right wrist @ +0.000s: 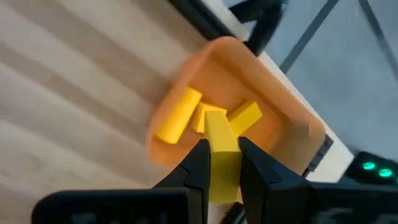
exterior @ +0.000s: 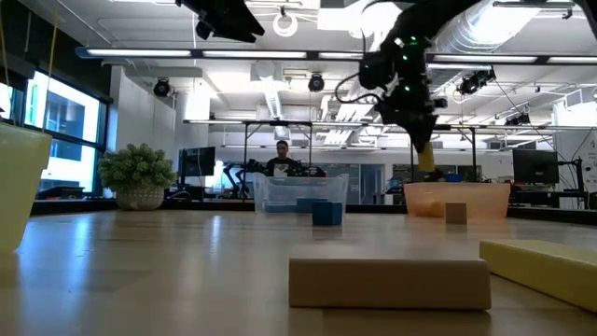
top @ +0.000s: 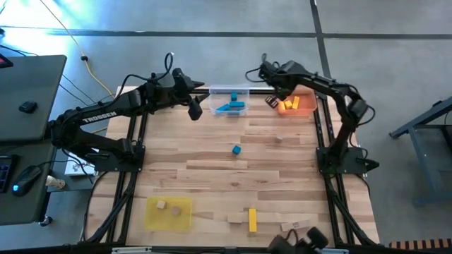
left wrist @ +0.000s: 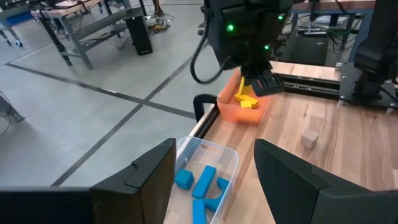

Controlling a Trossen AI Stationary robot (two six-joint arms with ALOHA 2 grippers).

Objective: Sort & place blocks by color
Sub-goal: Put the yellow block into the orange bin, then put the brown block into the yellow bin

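My right gripper [right wrist: 219,163] is shut on a yellow block [right wrist: 221,155] and hovers over the orange tray [top: 302,107], where a few yellow blocks [right wrist: 180,115] lie. My left gripper [left wrist: 214,186] stands open, high over the table's far edge beside the clear tray [top: 229,101], which holds several blue blocks [left wrist: 202,183]. One blue cube [top: 236,149] and a plain wood cube [top: 279,139] rest on the table's middle. A yellow bar [top: 252,219] and a plain wood bar [top: 235,218] lie near the front edge. My right gripper pinches the yellow block's two long sides [right wrist: 222,171] between its two fingers. The fingers come from above, slanting steeply down, and lie along the block, whose free end [right wrist: 215,121] sticks out past the fingertips. The block hangs clear above the orange tray.
A yellow tray [top: 185,219] with two plain wood blocks sits at the near left. A green plant in a pot [exterior: 138,173] stands beyond the table's far left. A person [exterior: 282,161] sits in the room behind the clear tray.
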